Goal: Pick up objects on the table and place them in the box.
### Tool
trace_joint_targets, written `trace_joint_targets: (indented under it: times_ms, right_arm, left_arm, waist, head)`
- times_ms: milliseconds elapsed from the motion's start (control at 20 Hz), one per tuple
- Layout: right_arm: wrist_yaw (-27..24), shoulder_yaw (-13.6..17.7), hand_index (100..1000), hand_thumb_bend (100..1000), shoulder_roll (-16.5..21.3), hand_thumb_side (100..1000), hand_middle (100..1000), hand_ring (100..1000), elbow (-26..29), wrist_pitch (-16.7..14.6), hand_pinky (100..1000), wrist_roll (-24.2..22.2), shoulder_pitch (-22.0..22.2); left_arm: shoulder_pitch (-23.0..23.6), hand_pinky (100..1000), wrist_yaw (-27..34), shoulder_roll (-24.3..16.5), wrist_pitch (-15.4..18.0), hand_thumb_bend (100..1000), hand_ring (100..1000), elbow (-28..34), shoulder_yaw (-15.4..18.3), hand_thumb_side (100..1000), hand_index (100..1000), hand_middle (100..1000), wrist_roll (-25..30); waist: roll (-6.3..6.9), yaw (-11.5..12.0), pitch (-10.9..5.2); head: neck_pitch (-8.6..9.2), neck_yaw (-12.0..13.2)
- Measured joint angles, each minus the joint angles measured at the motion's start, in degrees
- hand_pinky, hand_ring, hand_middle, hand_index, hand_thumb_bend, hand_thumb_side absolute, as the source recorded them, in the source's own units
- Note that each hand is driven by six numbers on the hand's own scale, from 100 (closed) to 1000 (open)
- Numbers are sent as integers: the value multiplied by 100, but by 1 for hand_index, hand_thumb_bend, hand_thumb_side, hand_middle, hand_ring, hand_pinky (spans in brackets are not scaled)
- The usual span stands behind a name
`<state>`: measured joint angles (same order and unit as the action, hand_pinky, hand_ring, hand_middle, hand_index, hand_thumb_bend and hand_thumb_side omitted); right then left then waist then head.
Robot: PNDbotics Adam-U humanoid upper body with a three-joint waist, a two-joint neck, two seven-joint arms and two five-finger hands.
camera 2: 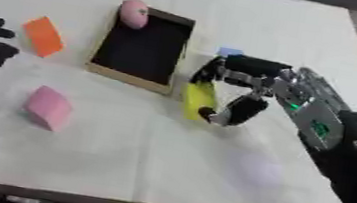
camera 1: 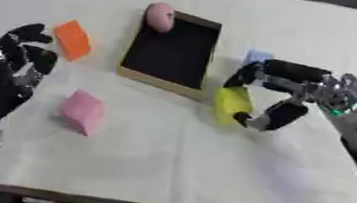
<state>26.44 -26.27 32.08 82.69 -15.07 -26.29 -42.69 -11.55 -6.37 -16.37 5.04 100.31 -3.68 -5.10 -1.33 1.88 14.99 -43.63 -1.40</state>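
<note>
Looking steeply down from head height onto the white-clothed table (camera 1: 206, 178) — two side-by-side eyes, slightly offset, sharing box (camera 1: 171, 52), blocks and both hands.

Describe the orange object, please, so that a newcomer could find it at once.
Start at the dark open box in the table's middle and look to its left side. The orange block lies there flat, apart from it, above the pink block; nothing else is orange.
</note>
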Motion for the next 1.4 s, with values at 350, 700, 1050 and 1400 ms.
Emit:
trace_joint_targets:
  times_ms: [350,700,1050,1400]
  right_arm:
    - [-90,154,782,244,4,277,599,742,315,184,768,382,-317]
    - [-33,151,789,251,-527,287,605,744,-105,290,768,303,-887]
    - [485,201,801,261,-1424,297,613,750,-1188,185,768,308,-1255]
    - [1155,437,818,260,-2146,324,638,757,-2187,41,770,483,-1336]
  left_arm:
    - [0,718,20,4,0,623,654,0,-1,692,856,693,0]
    - [1,718,35,16,0,623,654,0,-31,692,856,693,1]
    - [-3,717,68,34,-8,626,654,3,-65,689,854,691,-1]
    - [-17,716,81,42,-26,626,654,3,-101,688,853,691,-5]
  waist:
    - [0,41,-24]
    - [0,153,-57]
    - [2,300,-82]
    - [3,383,-82]
  head:
    - [-18,8]
    - [-19,-23]
    - [-19,-151]
    - [-19,-272]
